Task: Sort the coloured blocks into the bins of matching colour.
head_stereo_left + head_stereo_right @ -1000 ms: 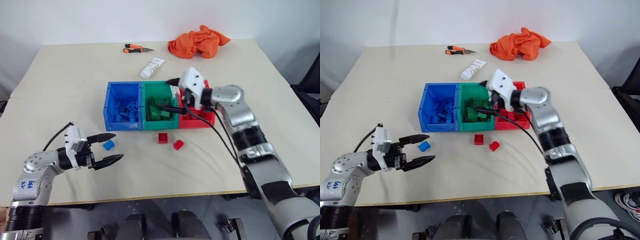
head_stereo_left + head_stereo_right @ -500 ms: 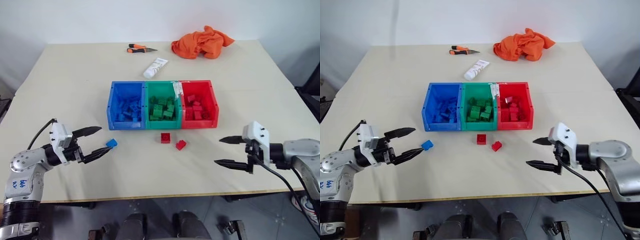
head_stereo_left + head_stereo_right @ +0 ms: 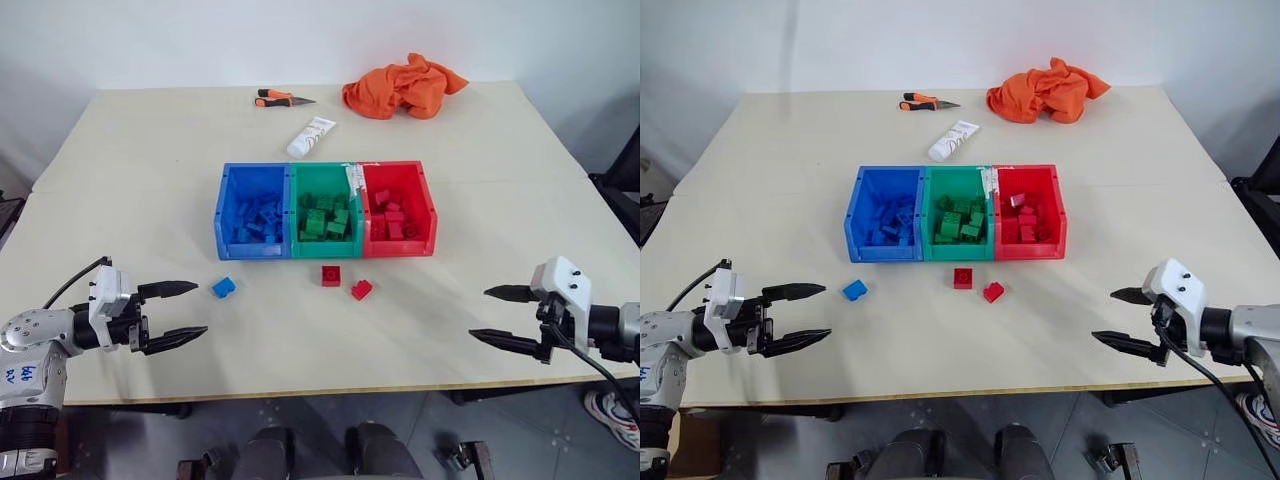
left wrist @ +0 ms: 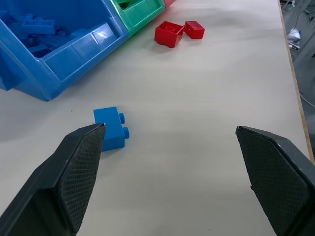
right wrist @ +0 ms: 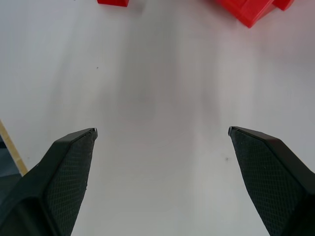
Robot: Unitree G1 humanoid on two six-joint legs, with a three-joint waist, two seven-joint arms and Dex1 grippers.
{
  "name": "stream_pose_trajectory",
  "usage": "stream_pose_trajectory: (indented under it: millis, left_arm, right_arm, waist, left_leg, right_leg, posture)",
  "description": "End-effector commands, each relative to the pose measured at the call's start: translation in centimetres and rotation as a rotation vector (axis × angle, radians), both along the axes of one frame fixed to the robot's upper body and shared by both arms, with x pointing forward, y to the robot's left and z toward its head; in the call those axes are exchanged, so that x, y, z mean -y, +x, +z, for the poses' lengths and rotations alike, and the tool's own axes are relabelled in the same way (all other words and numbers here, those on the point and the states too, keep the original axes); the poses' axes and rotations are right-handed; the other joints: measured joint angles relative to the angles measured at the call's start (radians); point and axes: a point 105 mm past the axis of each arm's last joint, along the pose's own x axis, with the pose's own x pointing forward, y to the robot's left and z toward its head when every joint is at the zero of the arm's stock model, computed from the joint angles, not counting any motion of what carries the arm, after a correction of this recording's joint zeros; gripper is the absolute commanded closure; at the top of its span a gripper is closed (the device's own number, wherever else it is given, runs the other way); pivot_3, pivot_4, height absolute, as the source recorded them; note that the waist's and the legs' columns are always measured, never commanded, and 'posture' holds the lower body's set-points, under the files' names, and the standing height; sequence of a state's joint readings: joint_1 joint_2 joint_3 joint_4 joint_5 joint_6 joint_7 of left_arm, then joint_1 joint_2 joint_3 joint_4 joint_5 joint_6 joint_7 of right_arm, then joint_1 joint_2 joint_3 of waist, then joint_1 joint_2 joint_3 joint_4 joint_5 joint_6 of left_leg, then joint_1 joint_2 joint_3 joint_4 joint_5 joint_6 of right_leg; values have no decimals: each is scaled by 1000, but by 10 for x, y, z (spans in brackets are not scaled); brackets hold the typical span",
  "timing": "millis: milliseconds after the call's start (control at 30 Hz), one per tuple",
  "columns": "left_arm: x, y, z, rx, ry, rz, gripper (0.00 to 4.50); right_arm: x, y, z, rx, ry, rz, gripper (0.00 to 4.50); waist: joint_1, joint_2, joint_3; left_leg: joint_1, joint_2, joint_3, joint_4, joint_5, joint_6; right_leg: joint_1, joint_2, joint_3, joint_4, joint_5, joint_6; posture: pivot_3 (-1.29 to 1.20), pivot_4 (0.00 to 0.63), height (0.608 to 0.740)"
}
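Note:
Three joined bins sit mid-table: blue (image 3: 222,222), green (image 3: 325,249) and red (image 3: 428,215), each holding several blocks of its own colour. On the table in front of them lie a blue block (image 3: 223,288) (image 4: 111,127) and two red blocks (image 3: 329,276) (image 3: 361,290). My left gripper (image 3: 185,311) stands open near the front left edge, just short of the blue block and empty. Low at the front right, my right gripper (image 3: 490,315) is open too and holds nothing.
An orange cloth (image 3: 402,86), a white tube (image 3: 308,136) and an orange-handled tool (image 3: 276,98) lie at the far side of the table, behind the bins. The table's front edge (image 3: 330,387) runs close under both grippers.
My right arm has swung from over the bins back to the front right of the table, gripper still open. The left gripper has drawn away to the left of the blue block.

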State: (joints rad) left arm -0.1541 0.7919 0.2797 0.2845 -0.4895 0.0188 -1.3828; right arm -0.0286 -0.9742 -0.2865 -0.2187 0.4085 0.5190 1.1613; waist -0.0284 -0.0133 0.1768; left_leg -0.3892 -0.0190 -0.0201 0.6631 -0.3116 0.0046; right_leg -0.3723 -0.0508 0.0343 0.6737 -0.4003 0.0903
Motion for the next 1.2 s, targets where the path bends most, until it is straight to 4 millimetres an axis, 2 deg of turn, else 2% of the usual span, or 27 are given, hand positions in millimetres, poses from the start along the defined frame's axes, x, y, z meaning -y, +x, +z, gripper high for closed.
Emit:
stream_pose_trajectory:
  millis: [33, 200, 267, 433, 600, 633, 700, 900, 933, 1133, 1200]
  left_arm:
    - [4, 3, 7, 34, 18, -26, 0]
    - [15, 5, 12, 50, -4, -49, 0]
    - [17, 5, 12, 50, -4, -52, 0]
    - [22, 6, 17, 64, -11, -49, 0]
    - [24, 4, 18, 68, -14, -40, 0]
    - [25, 4, 18, 69, -15, -38, 0]
    - [26, 3, 19, 72, -16, -34, 0]
    - [29, 4, 22, 78, -20, -30, 0]
    - [30, 4, 22, 79, -22, -31, 0]
    - [32, 6, 23, 78, -25, -37, 0]
    - [33, 7, 23, 77, -25, -40, 0]
  right_arm:
    - [-28, 9, 1, 46, 50, 66, 26]
    - [-99, 39, -8, 112, 160, 180, 26]
    - [-116, 48, -11, 122, 174, 205, 26]
    - [-140, 68, -23, 134, 160, 243, 26]
    - [-150, 74, -33, 121, 130, 288, 26]
    - [-151, 74, -35, 118, 123, 299, 199]
    - [-152, 72, -39, 103, 107, 314, 661]
    - [-150, 68, -35, 128, 124, 310, 2717]
    - [-150, 67, -33, 138, 127, 311, 2864]
    - [-145, 56, 0, 200, 169, 306, 2862]
    - [-138, 58, 21, 249, 183, 279, 2862]
  waist:
    - [-5, 0, 0]
    - [-12, 0, 0]
    - [-12, 0, 0]
    - [-1, 0, 0]
    - [-2, 0, 0]
    - [-2, 0, 0]
    - [-3, 0, 0]
    - [-3, 0, 0]
    - [-3, 0, 0]
    - [-3, 0, 0]
    - [-2, 0, 0]
  left_leg:
    - [0, 0, 0, 0, 0, 0]
    - [0, 1, 0, 0, 2, -3]
    - [0, 1, 0, 0, 3, -6]
    - [-1, -1, 0, 1, 3, -5]
    - [-1, -1, 0, 1, 3, -5]
    - [-1, -1, 0, 1, 3, -5]
    - [-1, -1, 0, 1, 3, -5]
    - [-1, -1, 0, 1, 3, -5]
    - [-1, -1, 0, 1, 3, -5]
    - [-1, -1, 0, 1, 3, -5]
    - [-1, -1, 0, 1, 3, -5]
  right_leg:
    - [0, 0, 0, 0, 0, 0]
    - [-2, 1, 0, 4, 0, 0]
    - [-3, 1, 0, 5, 0, 0]
    - [-4, -1, -1, 5, 0, 0]
    - [-4, -2, -2, 5, 0, 0]
    - [-4, -2, -2, 5, 0, 0]
    - [-4, -2, -2, 5, 0, 0]
    - [-4, -2, -2, 5, 0, 0]
    - [-4, -2, -2, 5, 0, 0]
    - [-4, -2, -2, 5, 0, 0]
    - [-4, -2, -2, 5, 0, 0]
  posture:
    - [0, 150, 740]
    - [0, 150, 740]
    - [0, 150, 740]
    - [0, 150, 740]
    - [0, 150, 740]
    - [0, 150, 740]
    - [0, 150, 740]
    - [0, 150, 740]
    - [0, 150, 740]
    - [0, 150, 740]
    - [0, 150, 740]
